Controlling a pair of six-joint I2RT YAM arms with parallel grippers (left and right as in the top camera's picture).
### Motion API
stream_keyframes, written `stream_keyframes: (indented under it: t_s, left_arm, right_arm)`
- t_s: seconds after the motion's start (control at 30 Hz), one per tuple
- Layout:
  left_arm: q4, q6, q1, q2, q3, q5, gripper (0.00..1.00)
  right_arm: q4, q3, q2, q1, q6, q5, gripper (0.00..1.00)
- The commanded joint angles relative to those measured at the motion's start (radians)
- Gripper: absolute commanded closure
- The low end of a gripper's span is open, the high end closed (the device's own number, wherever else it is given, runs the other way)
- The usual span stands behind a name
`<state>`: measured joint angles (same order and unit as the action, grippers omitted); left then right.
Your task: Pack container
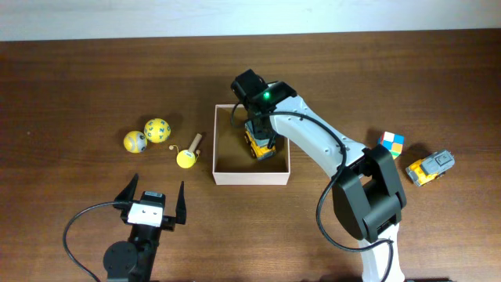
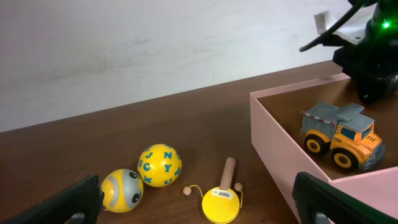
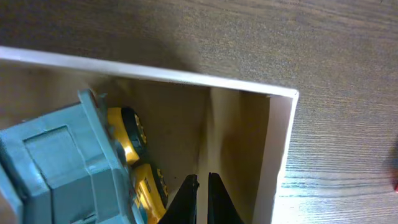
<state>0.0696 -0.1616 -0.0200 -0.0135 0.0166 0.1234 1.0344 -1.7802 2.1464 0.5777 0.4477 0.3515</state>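
The container (image 1: pixel 250 177) is a square shallow box with white walls and a brown inside, at the table's middle. A yellow and grey toy dump truck (image 1: pixel 261 147) stands inside it, also seen in the left wrist view (image 2: pixel 341 137) and the right wrist view (image 3: pixel 68 162). My right gripper (image 1: pixel 257 117) hangs over the box's back part. Its fingers (image 3: pixel 203 180) are shut with nothing between them, just beside the truck and near the box wall (image 3: pixel 277 162). My left gripper (image 1: pixel 153 192) is open and empty at the front left, facing the toys and the box's side wall (image 2: pixel 280 143).
Left of the box lie a yellow ball with a grey face (image 1: pixel 135 141), a yellow ball with blue letters (image 1: pixel 157 129) and a yellow rattle drum on a wooden stick (image 1: pixel 187 157). Right of the box lie a colour cube (image 1: pixel 392 142) and a second yellow truck (image 1: pixel 430 166).
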Motion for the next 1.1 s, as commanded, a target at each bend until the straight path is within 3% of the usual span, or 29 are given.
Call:
stream_keyframes:
  t_s: [0.0, 1.07]
  left_arm:
    - [-0.002, -0.013, 0.003, 0.008, -0.008, -0.004, 0.01]
    - [-0.002, -0.013, 0.003, 0.008, -0.008, -0.004, 0.01]
  right_arm:
    - [-0.014, 0.011, 0.005, 0.004, 0.001, -0.001, 0.96]
    - [-0.203, 0.108, 0.005, 0.006, -0.026, -0.183, 0.96]
